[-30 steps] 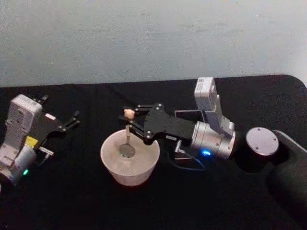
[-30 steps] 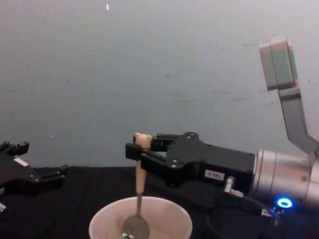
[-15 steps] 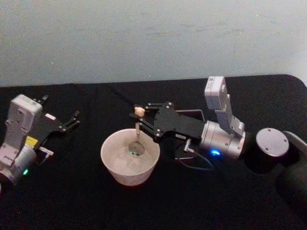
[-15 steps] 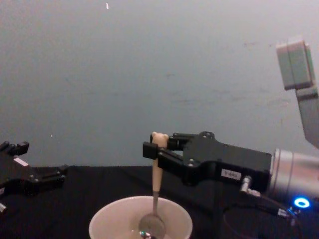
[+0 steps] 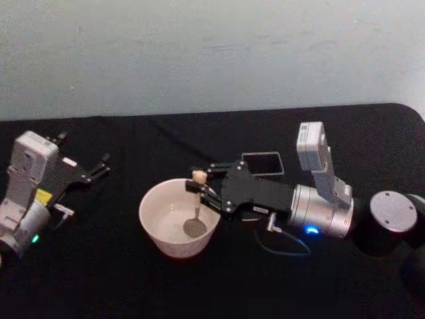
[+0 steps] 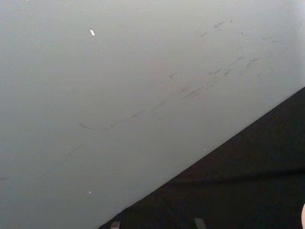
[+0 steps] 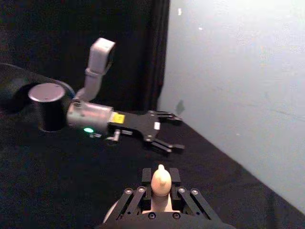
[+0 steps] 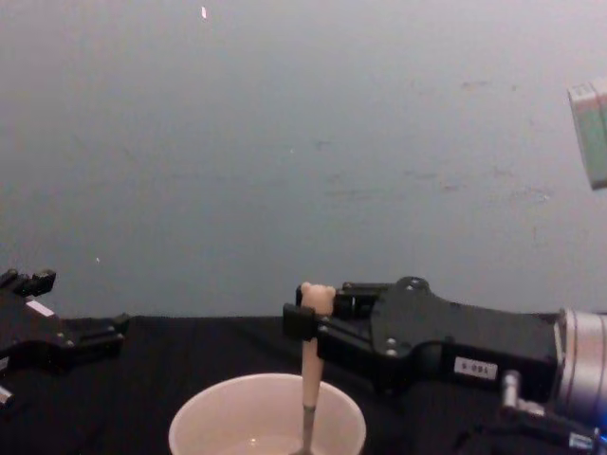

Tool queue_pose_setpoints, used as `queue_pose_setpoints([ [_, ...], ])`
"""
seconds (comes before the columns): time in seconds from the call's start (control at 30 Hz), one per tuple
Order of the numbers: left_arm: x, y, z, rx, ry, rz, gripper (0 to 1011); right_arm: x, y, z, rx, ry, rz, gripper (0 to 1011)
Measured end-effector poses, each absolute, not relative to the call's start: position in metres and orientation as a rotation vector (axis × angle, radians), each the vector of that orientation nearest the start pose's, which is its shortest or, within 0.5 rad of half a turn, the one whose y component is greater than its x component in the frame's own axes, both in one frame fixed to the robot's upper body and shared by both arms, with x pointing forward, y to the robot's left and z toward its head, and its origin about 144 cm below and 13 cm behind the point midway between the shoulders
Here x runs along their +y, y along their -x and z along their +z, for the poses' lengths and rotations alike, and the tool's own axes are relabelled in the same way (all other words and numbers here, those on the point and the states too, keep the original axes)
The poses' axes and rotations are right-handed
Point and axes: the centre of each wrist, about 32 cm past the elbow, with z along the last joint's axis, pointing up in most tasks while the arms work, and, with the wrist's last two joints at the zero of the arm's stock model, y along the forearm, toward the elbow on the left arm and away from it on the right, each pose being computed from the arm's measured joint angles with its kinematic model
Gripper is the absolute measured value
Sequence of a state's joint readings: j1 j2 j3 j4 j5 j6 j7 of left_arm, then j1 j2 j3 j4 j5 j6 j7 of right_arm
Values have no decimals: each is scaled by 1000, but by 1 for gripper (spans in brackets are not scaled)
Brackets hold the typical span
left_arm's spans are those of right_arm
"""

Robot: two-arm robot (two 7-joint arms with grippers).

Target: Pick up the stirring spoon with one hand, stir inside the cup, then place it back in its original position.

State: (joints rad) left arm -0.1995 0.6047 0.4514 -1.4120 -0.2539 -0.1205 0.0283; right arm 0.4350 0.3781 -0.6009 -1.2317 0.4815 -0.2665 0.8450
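Smooth matt cream cup (image 5: pixel 171 246) on a matt black tablecloth (image 5: pixel 126 289).

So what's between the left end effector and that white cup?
Nothing: in the head view, only bare black table separates the left end effector from the cup.

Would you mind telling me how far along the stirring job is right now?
Under way: the right gripper is shut on the stirring spoon, which is out of the dark grey holder. In hand: the spoon stands upright with its bowl down inside the cream cup. Left: returning it to the holder. The left gripper sits open, parked at the far left.
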Motion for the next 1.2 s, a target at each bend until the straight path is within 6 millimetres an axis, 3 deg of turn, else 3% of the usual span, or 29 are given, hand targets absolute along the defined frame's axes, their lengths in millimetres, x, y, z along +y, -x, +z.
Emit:
queue_pose_setpoints([
  [0.33, 310, -489, 1140, -285, -304, 1248, 1001, -202, -539, 1152, -127, -42, -262, 212],
  [0.63, 310, -489, 1140, -285, -304, 1248, 1001, -182, -555, 1151, -137, -58, -283, 212],
  [0.87, 310, -489, 1140, -285, -305, 1248, 1001, -183, -568, 1152, -158, -49, -340, 212],
  [1.2, 310, -489, 1140, -285, -305, 1248, 1001, -194, -572, 1151, -165, -33, -383, 212],
])
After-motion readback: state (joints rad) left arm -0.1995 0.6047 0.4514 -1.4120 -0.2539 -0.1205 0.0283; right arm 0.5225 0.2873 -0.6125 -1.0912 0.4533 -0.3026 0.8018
